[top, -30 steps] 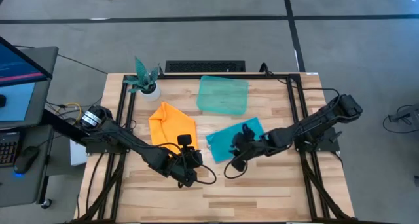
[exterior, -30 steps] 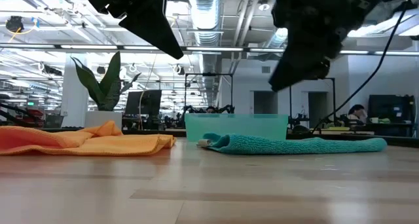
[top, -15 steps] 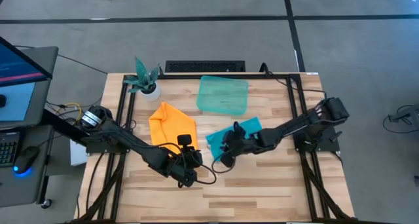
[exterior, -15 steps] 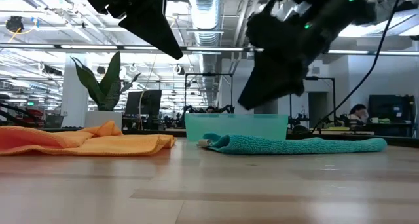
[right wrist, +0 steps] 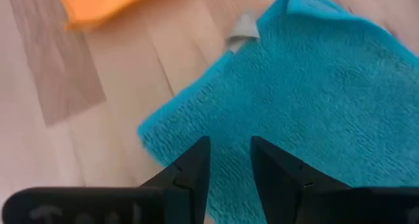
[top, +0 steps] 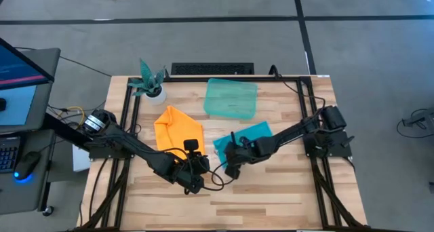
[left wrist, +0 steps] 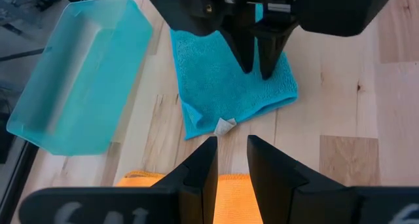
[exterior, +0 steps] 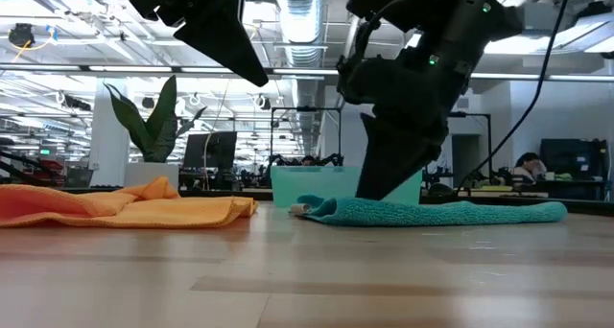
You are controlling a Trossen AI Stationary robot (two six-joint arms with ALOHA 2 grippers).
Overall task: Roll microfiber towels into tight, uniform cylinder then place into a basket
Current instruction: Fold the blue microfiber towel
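The turquoise towel [top: 247,138] lies flat on the table, with a white tag [left wrist: 226,126] at its left corner. My right gripper [top: 229,169] stands open, low over the towel's near-left part [exterior: 376,192], fingers slanting down [left wrist: 256,65]. The orange towel [top: 178,129] lies crumpled to its left. My left gripper [top: 202,165] hangs nearly closed, well above the table near the orange towel's near edge [left wrist: 232,162], with nothing between its fingers. The teal basket [top: 210,89] stands at the far middle. My right gripper comes at the turquoise towel's near-left part [right wrist: 196,119] slanting from above, fingers apart. In the low view its fingertips [exterior: 369,196] reach down to the cloth's top. I cannot tell whether they touch it. The towel lies flat and undisturbed.
A small white pot with a teal plant [top: 150,83] stands at the far left corner. Bare wood lies along the near edge. Black frame rails [top: 308,117] run along both sides of the table. A monitor and desk stand off the table's left side.
My right gripper has gone toward the table's left edge and down, tipping more steeply downward, and now stands at the turquoise towel's near-left part. Both towels lie as before.
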